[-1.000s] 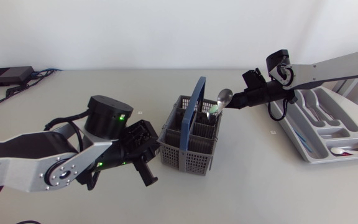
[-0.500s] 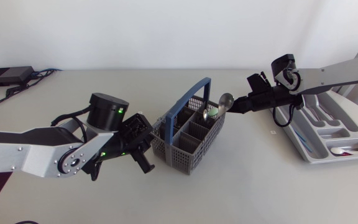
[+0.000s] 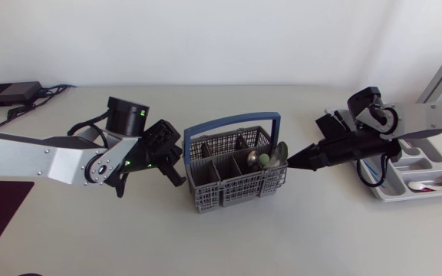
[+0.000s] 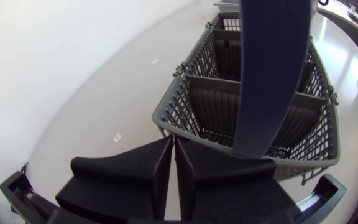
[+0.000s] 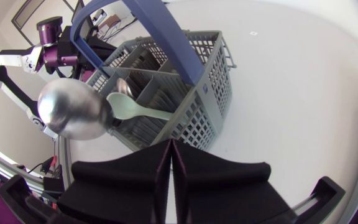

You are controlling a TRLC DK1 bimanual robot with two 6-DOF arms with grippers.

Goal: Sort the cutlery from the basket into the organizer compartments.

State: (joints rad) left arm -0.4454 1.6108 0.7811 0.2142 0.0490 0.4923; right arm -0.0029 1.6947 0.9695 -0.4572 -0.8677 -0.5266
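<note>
Silver-grey links [image 3: 29, 157], black joints [image 3: 125, 115] (green lights [image 3: 131, 116]), black cables [image 3: 83, 129]

At the right of the head view our right arm [image 3: 428, 119] is cut off by the frame edge. It covers the left part of the organizer [image 3: 436, 157], and the pieces in the compartments are too small for us to name. Our left arm [image 3: 21, 157] is cut by the left edge.

In the right wrist view the metal spoon [image 5: 73, 115] and the green spoon [image 5: 132, 107] show their bowls ahead of the right gripper [image 5: 169, 144]. Neither handle reaches between its fingers.

In the left wrist view the blue handle [image 4: 272, 68] of the basket [image 4: 174, 102] passes out of frame and hides part of the compartments behind it.
</note>
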